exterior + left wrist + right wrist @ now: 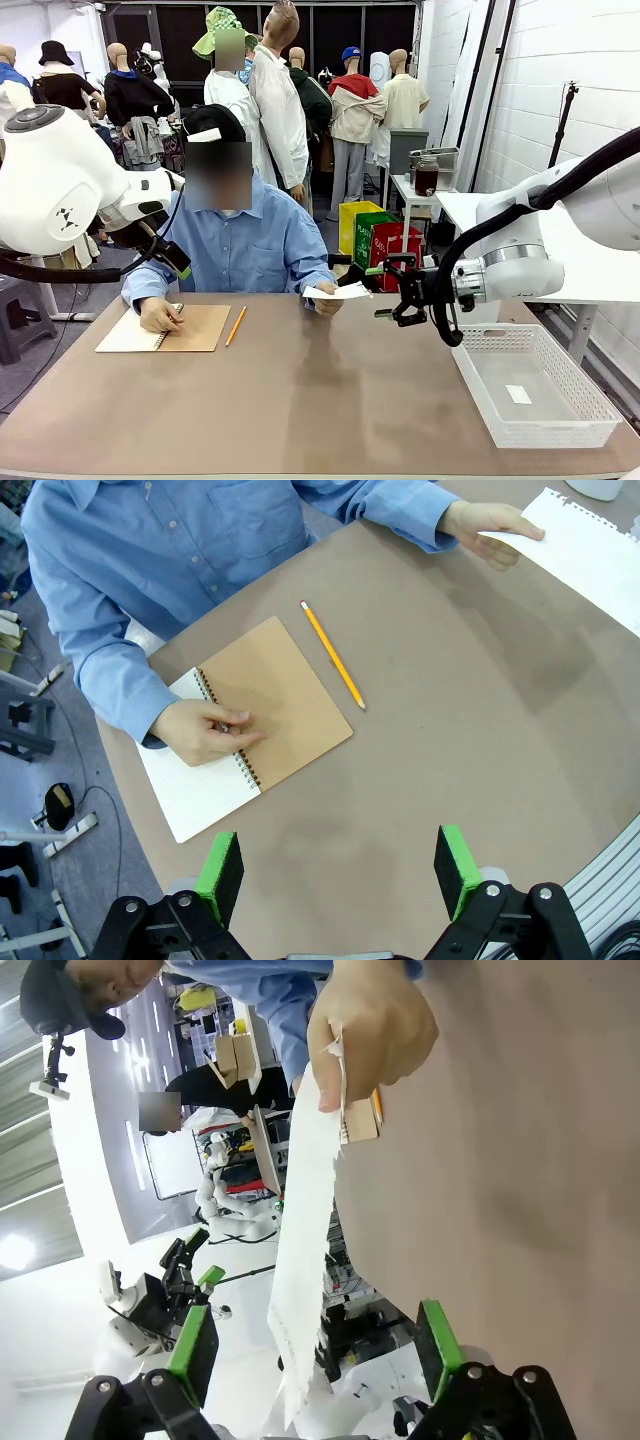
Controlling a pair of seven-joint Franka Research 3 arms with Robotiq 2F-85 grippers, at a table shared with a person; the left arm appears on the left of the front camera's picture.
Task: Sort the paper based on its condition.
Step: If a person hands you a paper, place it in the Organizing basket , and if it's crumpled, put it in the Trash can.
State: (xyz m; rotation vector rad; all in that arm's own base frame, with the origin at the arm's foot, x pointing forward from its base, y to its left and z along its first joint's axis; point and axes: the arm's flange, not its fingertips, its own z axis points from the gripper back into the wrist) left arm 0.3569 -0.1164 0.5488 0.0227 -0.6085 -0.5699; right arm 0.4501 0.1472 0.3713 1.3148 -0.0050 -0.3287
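Brown table (300,400), person's hand (326,303) offering paper (338,292), both arms' fingers (192,1352) spread, empty.

One loose sheet of paper (338,292) is counted, held in a person's hand (327,302) above the table (300,400). One spiral-bound notebook (165,329) and one yellow pencil (235,326) are seen on the tabletop. One white basket (535,382) is counted at the right, with one tiny white scrap (518,394) inside it. Two robot grippers are counted: the right gripper (398,290) and the left gripper (340,875), each with two green pads, spread apart. Two hands of the person are seen.
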